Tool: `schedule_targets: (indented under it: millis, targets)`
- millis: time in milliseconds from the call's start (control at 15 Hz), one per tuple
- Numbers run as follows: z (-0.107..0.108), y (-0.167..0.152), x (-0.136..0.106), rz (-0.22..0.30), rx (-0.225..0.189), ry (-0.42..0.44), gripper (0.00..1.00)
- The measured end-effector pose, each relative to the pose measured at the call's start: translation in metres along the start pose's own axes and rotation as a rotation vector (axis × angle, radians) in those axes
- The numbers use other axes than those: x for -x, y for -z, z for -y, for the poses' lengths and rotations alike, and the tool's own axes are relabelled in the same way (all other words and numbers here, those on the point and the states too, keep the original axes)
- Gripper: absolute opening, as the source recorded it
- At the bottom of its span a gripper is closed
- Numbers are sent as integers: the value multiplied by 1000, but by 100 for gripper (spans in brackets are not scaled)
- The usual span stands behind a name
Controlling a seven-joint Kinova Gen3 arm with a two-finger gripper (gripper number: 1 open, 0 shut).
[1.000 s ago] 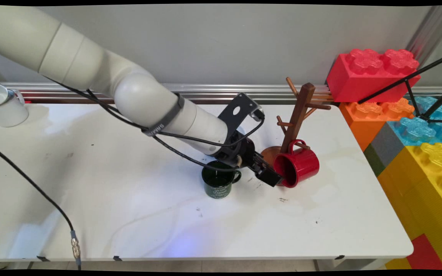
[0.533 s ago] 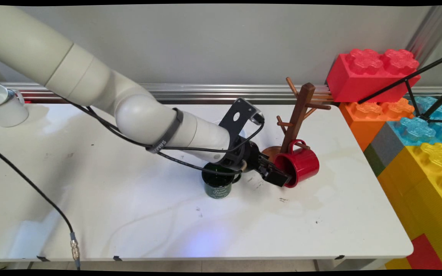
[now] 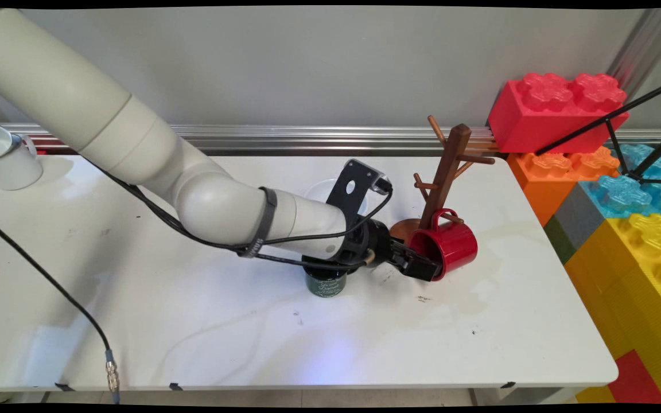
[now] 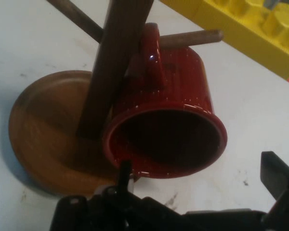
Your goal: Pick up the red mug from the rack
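A red enamel mug (image 3: 451,244) hangs by its handle on a low peg of the wooden mug tree (image 3: 445,172), tilted, with its mouth turned toward the front left. My gripper (image 3: 422,267) sits low at the mug's mouth, open. In the hand view the red mug (image 4: 173,96) fills the middle, and the wooden mug tree's (image 4: 115,62) post and round base stand to its left. There my gripper (image 4: 200,166) stands open before the mouth, with one finger close to the lower rim and the other out to the right. It holds nothing.
A dark green mug (image 3: 325,284) stands upright under my wrist, partly hidden. A white mug (image 3: 3,158) sits at the far left edge of the table. Big toy bricks (image 3: 600,172) are stacked along the right side. A pale round dish (image 3: 319,189) shows behind the wrist.
The arm has shifted a little to the right, with the gripper still at the red mug's mouth. The wrist now covers more of the green mug.
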Motion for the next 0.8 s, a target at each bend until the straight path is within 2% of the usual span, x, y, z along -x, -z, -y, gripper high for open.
schedule_targets:
  millis: [800]
  targets:
    - [-10, -30, 10, -57, 19, 149, 100]
